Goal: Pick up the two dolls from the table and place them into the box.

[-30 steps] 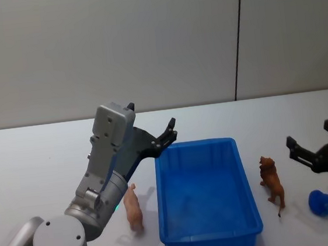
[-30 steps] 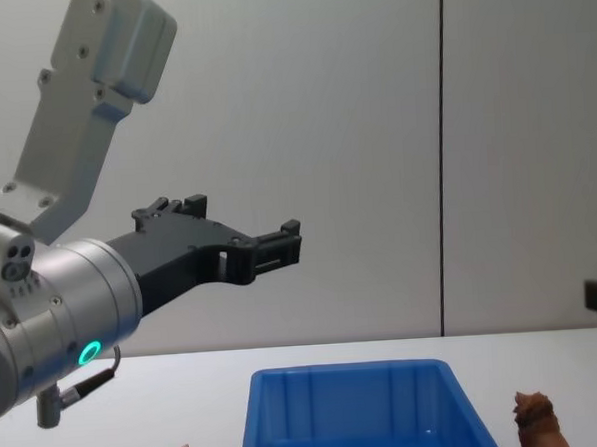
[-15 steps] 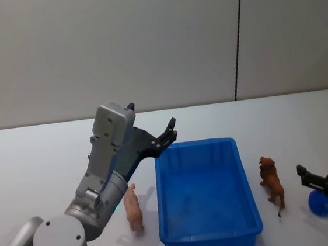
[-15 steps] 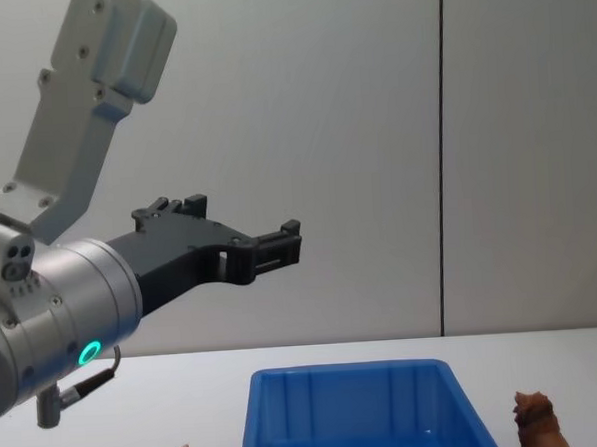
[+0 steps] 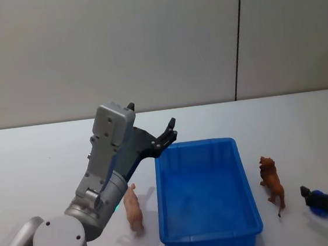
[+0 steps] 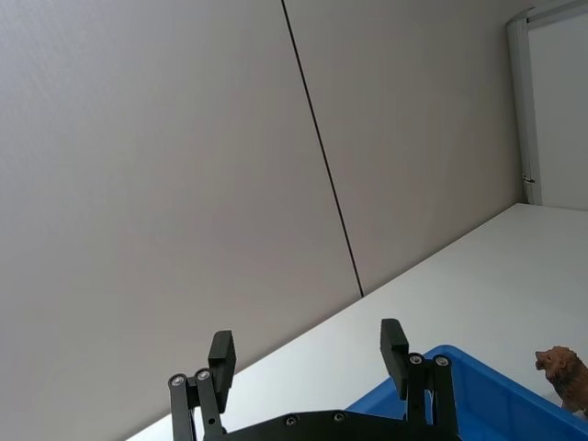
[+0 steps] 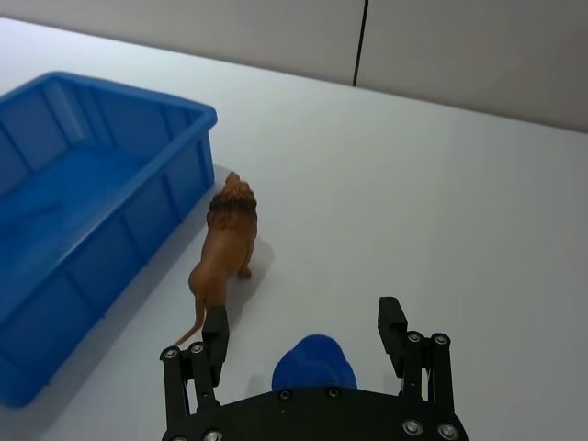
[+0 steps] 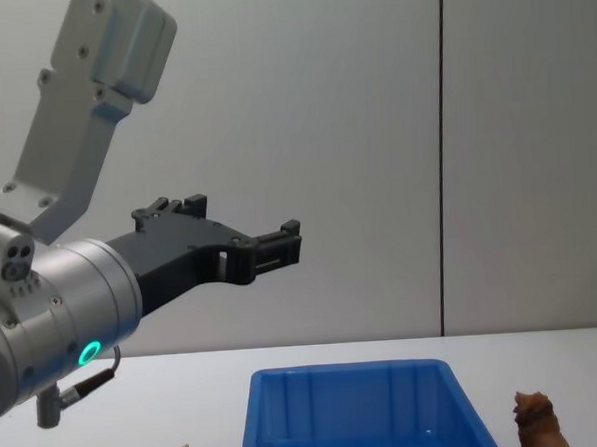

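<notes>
The pale pink pig doll (image 5: 133, 207) stands on the white table (image 5: 39, 165) just left of the blue box (image 5: 211, 234). Right of the box stands the reddish-brown doll (image 5: 271, 181), also seen as a brown lion-like doll (image 7: 225, 248) in the right wrist view. My right gripper (image 5: 323, 185) is open, low over the table at the near right, right of the brown doll and straddling a dark blue rounded object (image 7: 314, 361). My left gripper (image 5: 168, 135) is open and empty, raised above the box's far left corner. The box holds nothing.
The dark blue rounded object (image 5: 319, 210) lies right of the brown doll, partly hidden by my right gripper. A grey wall with a dark vertical seam (image 5: 237, 39) rises behind the table. Bare tabletop stretches left of the pig and beyond the box.
My right gripper has come down and nearer, from above the table's right side to over the dark blue object. The left arm and both dolls have not moved.
</notes>
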Robot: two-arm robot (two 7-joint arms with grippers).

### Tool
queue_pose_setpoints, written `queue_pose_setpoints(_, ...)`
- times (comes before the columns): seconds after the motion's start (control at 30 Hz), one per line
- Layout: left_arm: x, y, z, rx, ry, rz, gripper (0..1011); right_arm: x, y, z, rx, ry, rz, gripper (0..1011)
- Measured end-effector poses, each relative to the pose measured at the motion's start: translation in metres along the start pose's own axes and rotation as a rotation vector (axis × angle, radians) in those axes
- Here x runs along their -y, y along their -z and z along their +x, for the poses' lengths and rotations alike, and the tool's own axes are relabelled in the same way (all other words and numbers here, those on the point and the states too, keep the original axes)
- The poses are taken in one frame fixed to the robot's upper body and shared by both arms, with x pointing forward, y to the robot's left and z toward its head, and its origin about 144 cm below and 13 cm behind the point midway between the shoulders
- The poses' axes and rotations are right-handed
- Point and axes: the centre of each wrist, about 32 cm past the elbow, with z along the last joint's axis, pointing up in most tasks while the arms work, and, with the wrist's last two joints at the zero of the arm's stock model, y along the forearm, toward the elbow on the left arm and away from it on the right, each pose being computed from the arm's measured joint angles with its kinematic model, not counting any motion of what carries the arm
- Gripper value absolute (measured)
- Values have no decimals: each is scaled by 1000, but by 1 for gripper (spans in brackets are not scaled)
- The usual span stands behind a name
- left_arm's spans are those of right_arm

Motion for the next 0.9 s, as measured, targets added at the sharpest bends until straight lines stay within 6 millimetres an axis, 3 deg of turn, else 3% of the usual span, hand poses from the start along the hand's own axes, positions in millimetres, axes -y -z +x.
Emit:
queue_pose_setpoints(0.67, 0, 0, 0, 0, 0, 0, 1001, -7, 16, 4, -6, -16, -115, 1001)
queue_pose_setpoints(0.9, 0, 0, 0, 0, 0, 0, 1001, -8, 18, 5, -9, -15, -127, 858)
